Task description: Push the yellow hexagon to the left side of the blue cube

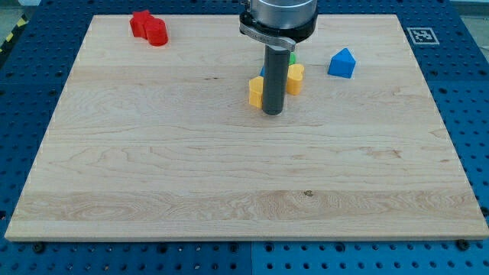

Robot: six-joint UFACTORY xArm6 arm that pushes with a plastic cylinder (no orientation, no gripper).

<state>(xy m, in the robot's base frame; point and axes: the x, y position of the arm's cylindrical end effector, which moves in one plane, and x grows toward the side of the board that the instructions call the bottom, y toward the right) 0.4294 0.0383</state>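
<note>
My tip (273,113) rests on the wooden board (153,168) just above its middle. A yellow block (255,91) sits against the rod's left side, and its shape is partly hidden. A second yellow block (296,78) sits against the rod's right side, a little higher in the view. A sliver of a blue block (262,73) shows behind the rod, above the left yellow block. A green block (292,59) peeks out behind the rod, above the right yellow block. The rod hides most of these two.
A blue house-shaped block (342,63) lies to the view's right of the cluster. Two red blocks (148,27) touch each other near the board's top left corner. The arm's grey head (278,17) hangs over the board's top edge.
</note>
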